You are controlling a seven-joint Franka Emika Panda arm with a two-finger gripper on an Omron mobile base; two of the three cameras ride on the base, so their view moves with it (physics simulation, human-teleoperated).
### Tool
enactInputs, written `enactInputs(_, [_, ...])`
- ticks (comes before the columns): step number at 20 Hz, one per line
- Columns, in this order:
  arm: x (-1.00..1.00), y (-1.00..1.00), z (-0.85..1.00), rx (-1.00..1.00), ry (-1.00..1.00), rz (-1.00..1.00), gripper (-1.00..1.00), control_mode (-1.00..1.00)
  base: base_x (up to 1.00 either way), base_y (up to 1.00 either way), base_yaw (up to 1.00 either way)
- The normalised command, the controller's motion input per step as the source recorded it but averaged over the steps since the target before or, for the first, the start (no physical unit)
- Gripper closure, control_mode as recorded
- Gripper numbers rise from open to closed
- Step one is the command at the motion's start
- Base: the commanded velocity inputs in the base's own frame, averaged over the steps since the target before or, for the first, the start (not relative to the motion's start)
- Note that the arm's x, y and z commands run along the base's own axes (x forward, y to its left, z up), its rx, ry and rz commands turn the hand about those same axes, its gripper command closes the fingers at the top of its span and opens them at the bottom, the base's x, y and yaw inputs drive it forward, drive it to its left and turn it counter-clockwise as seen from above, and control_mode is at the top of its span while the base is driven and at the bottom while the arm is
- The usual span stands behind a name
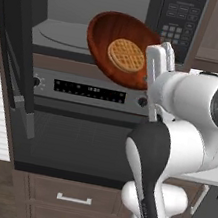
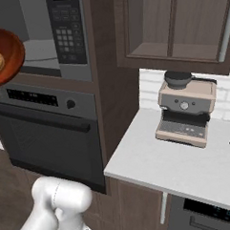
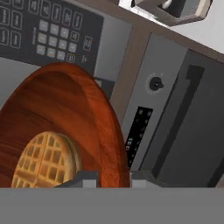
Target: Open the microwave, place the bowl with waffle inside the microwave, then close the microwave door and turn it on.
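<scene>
Gripper [image 3: 113, 178]: fingers pinched on rim of bowl [image 1: 119, 47], one tip inside, one outside; bowl lifted clear, tilted steeply toward cam.
Bowl: glossy red-brown, held in front of open microwave [image 1: 96, 22], at lower right of cavity mouth, overlapping keypad edge in left base view.
Waffle [image 1: 126, 55]: round, golden, grid top; lying in bowl, near lower side.
Microwave door [image 1: 18, 59]: swung out to left, seen edge-on.
Turntable [image 1: 61, 32]: bare, in grey cavity.
Oven [image 2: 46, 130]: just below microwave, bar handle, knobs.
Coffee machine [image 2: 186, 113]: on white counter [image 2: 177, 166], well right of bowl.
</scene>
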Motion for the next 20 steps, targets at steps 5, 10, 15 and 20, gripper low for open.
enactInputs(5, [0.4, 0.3, 0.39, 0.0, 0.01, 0.11, 1.0, -1.0, 0.0, 0.0, 0.0])
enactInputs(10, [0.52, 0.14, 0.4, -0.1, 0.01, -0.04, 1.0, -1.0, 0.0, 0.0, 0.0])
enactInputs(15, [0.56, 0.19, 0.26, -0.22, 0.14, -0.12, 1.0, -1.0, 0.0, 0.0, 0.0])
enactInputs(20, [0.67, 0.03, 0.0, -0.23, 0.2, -0.08, 1.0, -1.0, 0.0, 0.0, 0.0])
